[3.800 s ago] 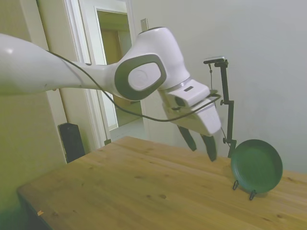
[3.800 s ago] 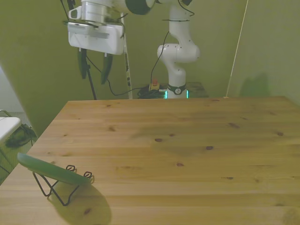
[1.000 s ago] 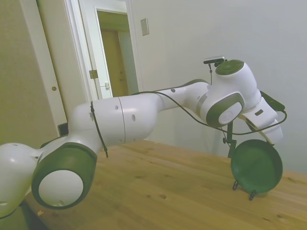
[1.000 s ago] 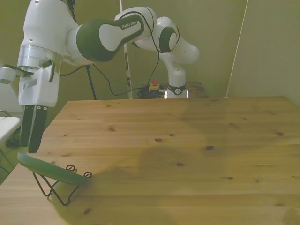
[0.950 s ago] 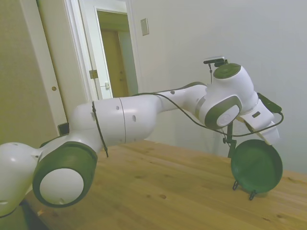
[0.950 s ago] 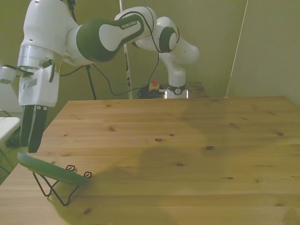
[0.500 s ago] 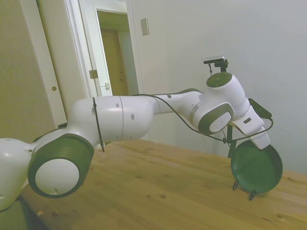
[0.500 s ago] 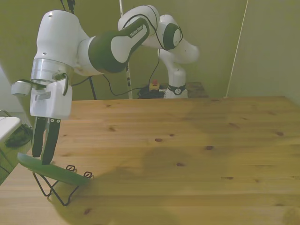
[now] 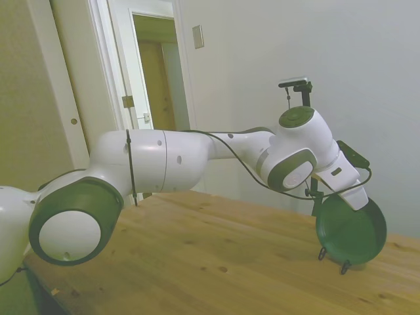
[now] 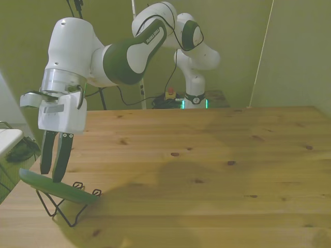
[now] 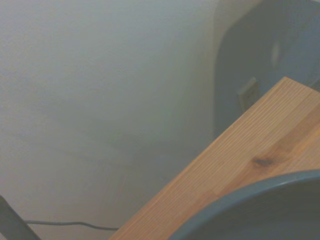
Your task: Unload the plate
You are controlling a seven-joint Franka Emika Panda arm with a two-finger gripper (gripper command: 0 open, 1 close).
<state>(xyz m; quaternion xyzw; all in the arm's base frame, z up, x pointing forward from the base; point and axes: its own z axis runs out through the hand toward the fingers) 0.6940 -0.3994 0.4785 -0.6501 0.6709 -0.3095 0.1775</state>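
The dark green plate (image 9: 351,231) leans upright on a thin black wire stand (image 10: 61,207) near the table corner at the front view's left. From the front it shows edge-on (image 10: 57,189). My gripper (image 10: 50,176) points down at the plate's upper rim with its two fingers (image 10: 63,155) a little apart, so it is open. The fingertips reach the rim; I cannot tell whether they touch it. In the side view the gripper body (image 9: 346,188) sits against the plate's top and the fingers are hidden. The wrist view shows the plate's rim (image 11: 250,206) close by.
The wooden table (image 10: 207,155) stretches wide toward the front view's right. Its edge (image 11: 210,165) runs just behind the plate, with a dark object (image 11: 265,60) on the floor beyond. An open doorway (image 9: 157,98) stands behind the arm.
The gripper came from high over the table to the plate's corner, then sank to the plate's upper rim and shifted slightly toward the front view's right. The plate has not moved.
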